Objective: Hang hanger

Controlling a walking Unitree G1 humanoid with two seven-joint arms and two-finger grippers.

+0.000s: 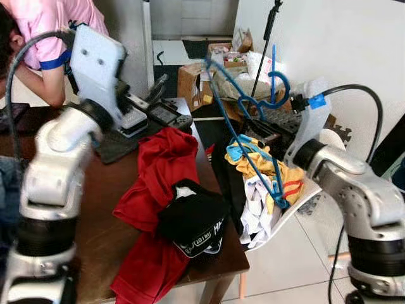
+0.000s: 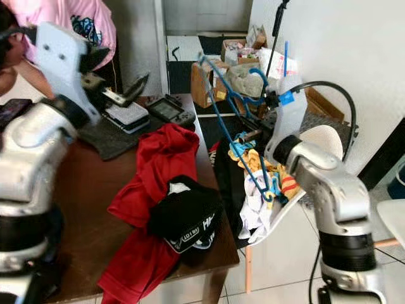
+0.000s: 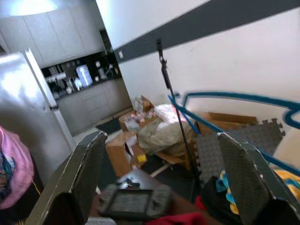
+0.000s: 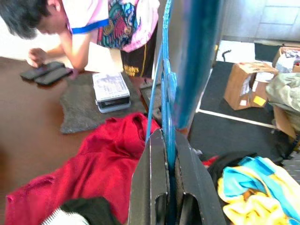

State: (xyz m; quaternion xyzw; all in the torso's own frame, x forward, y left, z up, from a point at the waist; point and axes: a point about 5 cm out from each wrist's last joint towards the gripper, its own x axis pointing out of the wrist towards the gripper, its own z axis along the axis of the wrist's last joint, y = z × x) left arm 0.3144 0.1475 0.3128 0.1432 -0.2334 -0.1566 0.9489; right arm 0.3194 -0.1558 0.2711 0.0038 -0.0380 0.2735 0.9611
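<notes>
Nearest me: my two silver arms frame the head views, left arm raised over the table's left side, right arm lifted past its right edge.
Table (image 1: 107,234): dark brown wood, carrying a red garment (image 1: 155,190) sprawled from the middle to the front edge, with a black garment (image 1: 193,218) lying on it near the front right corner.
Right gripper (image 4: 169,154): I have its fingers pinched narrow on the blue hanger (image 1: 250,126), the wire running up between them.
Blue hanger: held in the air off the table's right edge, tilted, hook uppermost, above a heap of yellow, blue and white clothes (image 1: 266,190).
Left gripper (image 3: 161,164): fingers spread wide with nothing between them, raised over the table's far part.
Far edge of table: a grey mat (image 4: 86,105) with a small flat box (image 4: 111,91) on it, and a handheld game console (image 1: 166,114) just beside.
Person (image 4: 89,23): in a pink top, bent over the far left corner, one hand by two phones (image 4: 44,71).
Floor beyond: cardboard boxes (image 1: 190,82) and a black stand (image 3: 176,108) against the white wall.
</notes>
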